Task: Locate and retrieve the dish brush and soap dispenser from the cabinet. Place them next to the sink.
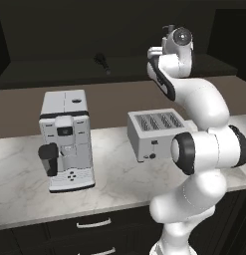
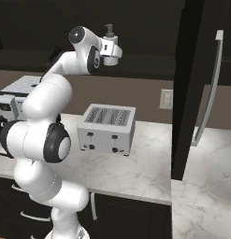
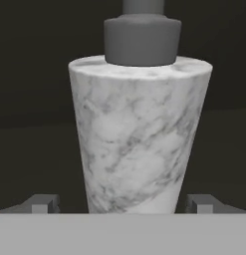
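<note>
You face the black wall cabinet (image 1: 55, 74), its dark shelf running above the brown backsplash, with the white marble counter (image 1: 114, 169) spread below it. On that counter, you see the white coffee machine (image 1: 65, 140) standing to the left and the silver four-slot toaster (image 1: 153, 133) near the middle, well apart from each other. In the right base view, a tall dark panel with a long pale handle (image 2: 211, 88) rises beside the toaster. Your white arm reaches up to shelf level, where the gripper (image 3: 122, 203) stands with its jaws spread wide, one dark fingertip on either side of the soap dispenser (image 3: 139, 134). The marbled white bottle sits upright on the cabinet shelf between the fingers, its dark pump top (image 2: 109, 31) showing above the hand; whether the fingers touch it, you cannot tell. Farther left on the same shelf lies the small black dish brush (image 1: 102, 62), well apart from the gripper.
</note>
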Robot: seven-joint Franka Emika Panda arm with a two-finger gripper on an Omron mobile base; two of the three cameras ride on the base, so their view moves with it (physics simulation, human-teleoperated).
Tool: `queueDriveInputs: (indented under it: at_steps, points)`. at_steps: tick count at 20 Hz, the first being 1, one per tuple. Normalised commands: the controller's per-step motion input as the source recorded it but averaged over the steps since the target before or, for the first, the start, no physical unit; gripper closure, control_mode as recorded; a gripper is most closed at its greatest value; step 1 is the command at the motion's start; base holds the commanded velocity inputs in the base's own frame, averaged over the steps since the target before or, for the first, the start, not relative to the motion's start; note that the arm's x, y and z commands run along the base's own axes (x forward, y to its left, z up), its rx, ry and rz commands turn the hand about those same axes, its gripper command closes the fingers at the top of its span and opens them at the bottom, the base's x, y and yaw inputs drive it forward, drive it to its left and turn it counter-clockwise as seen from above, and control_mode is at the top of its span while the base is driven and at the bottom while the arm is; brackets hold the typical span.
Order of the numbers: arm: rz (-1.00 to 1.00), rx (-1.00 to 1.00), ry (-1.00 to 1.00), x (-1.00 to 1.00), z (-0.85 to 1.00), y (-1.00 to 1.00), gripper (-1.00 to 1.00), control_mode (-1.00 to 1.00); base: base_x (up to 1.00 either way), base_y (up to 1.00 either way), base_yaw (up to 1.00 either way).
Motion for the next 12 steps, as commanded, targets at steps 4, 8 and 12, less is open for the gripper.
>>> queueDriveInputs:
  at_steps: [4, 8, 12]
  points:
    - [0.00, 0.00, -0.02, 0.00, 0.00, 0.00, -1.00, -1.00, 0.00, 0.00, 0.00]
    - [0.00, 0.00, 0.02, 0.00, -0.11, 0.00, -1.00, -1.00, 0.00, 0.00, 0.00]
    - [0.00, 0.00, 0.00, 0.03, -0.10, -0.19, -1.00, -1.00, 0.00, 0.00, 0.00]
